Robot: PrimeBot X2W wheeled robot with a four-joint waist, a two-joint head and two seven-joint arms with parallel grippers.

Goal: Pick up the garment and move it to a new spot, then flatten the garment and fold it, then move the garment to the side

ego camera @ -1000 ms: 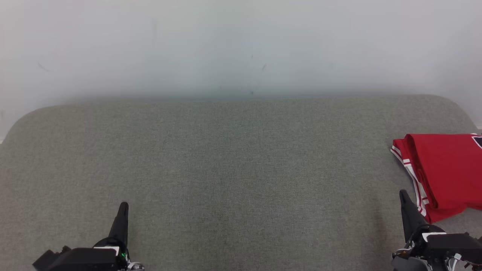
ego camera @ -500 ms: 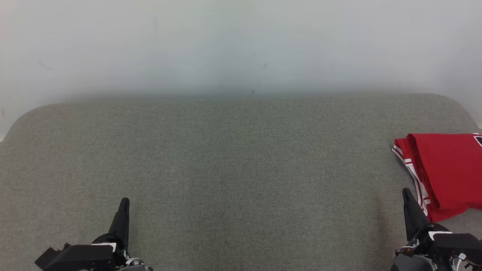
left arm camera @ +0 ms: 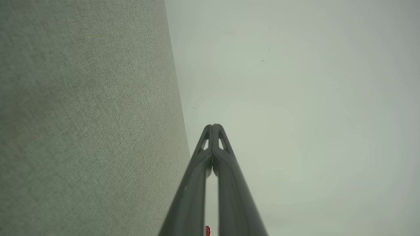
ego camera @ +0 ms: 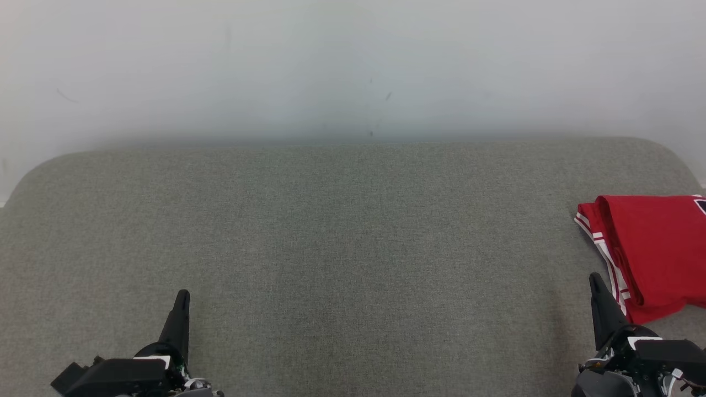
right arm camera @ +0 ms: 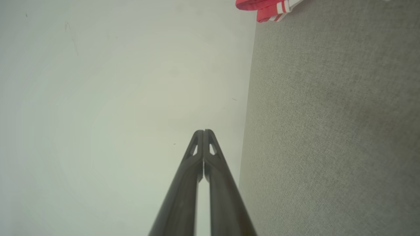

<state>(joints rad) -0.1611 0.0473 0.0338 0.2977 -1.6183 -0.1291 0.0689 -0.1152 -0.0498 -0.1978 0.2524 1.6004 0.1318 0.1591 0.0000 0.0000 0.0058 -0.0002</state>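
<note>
My left gripper [ego camera: 181,296] and right gripper [ego camera: 594,280] are both pressed together. The folded red, white-striped garment [ego camera: 653,248] lies at the right edge of the grey fabric surface [ego camera: 353,231], with open cloth leftward.

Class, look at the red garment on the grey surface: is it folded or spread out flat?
Folded: the red garment shows layered edges, striped trim doubled beneath its top panel.

The grey fabric surface [ego camera: 342,231] lies bare across its middle and left, open from the near edge to the pale wall [ego camera: 353,66] closing off the far side. The folded red garment [ego camera: 656,248] takes up the right edge, just beside the right gripper [ego camera: 595,281]. Bare fabric surrounds the left gripper [ego camera: 181,298].
</note>
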